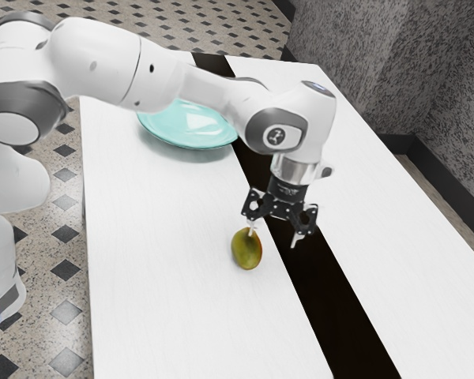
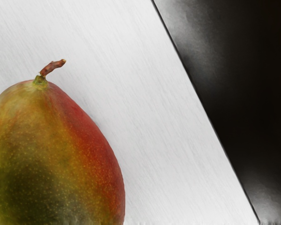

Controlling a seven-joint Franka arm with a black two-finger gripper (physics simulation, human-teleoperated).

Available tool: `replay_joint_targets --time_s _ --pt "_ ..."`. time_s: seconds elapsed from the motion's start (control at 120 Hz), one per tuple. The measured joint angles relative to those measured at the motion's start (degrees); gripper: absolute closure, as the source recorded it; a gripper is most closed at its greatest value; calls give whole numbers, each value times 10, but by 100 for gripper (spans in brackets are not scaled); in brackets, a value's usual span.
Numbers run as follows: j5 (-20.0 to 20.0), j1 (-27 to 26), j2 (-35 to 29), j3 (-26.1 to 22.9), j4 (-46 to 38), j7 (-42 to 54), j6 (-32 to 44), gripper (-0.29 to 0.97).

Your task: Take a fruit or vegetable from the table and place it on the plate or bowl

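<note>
Green-red mango (image 1: pixel 246 249) lies on the table (image 1: pixel 158 237), stem toward the teal plate (image 1: pixel 182 126), beside fingers (image 1: pixel 300 225) spread apart, empty.

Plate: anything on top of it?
Nothing lies on the part of the teal plate that shows. The arm crosses in front of its far side, so that part is covered.
</note>
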Motion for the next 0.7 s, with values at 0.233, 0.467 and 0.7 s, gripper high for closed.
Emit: replay_joint_targets --time_s 0.233,0.467,0.7 --pt "-2 -135 -5 131 -46 -24 -23 0" --pt "-4 -184 3 188 -83 -43 -34 0" --pt "4 -209 -5 224 -86 -53 -37 0"
